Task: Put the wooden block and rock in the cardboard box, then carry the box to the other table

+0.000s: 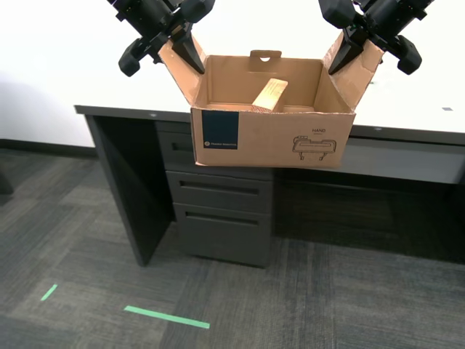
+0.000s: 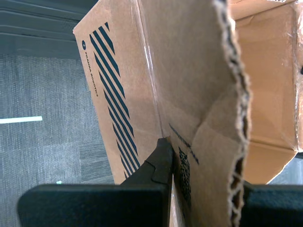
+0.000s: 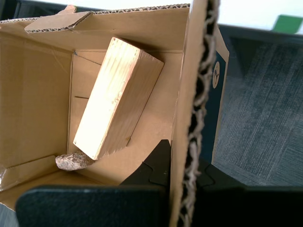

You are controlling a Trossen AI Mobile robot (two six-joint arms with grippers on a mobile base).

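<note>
Brown corrugated cardboard box point(image 1: 272, 134) with the dark teal square label on its front, hanging in the air between one black arm point(image 1: 156, 29) and another black arm point(image 1: 378, 29), each pinching a raised flap; cannot tell from the exterior view which arm is which. Clenched hard, my first gripper point(image 3: 184, 156): one dark finger point(image 3: 158, 163) inside the box, the other outside, jaws squeezing the ragged corrugated edge of a side flap point(image 3: 196, 94) between them. Just past that inner finger, down on the box floor, the pale tan rectangular wooden block point(image 3: 116, 97), lying tilted with its far end propped against the box wall. Tucked under the block's nearer end and touching it, the small lumpy brownish-grey rock point(image 3: 73, 161), close beside the gripper body. Clamped as well, my second gripper point(image 2: 203, 165), jaws closed on the opposite flap point(image 2: 199, 94), a finger point(image 2: 161, 163) pressed to its outer face next to the printed dark diagonal stripes on the box side; box interior opening away beyond the flap's torn edge. Behind the lifted box, a dark grey desk point(image 1: 116, 110) and its grey drawer unit point(image 1: 218, 211). Below both grippers, grey carpet floor point(image 1: 327, 305) with a bright green tape strip point(image 1: 166, 317) on it.
</note>
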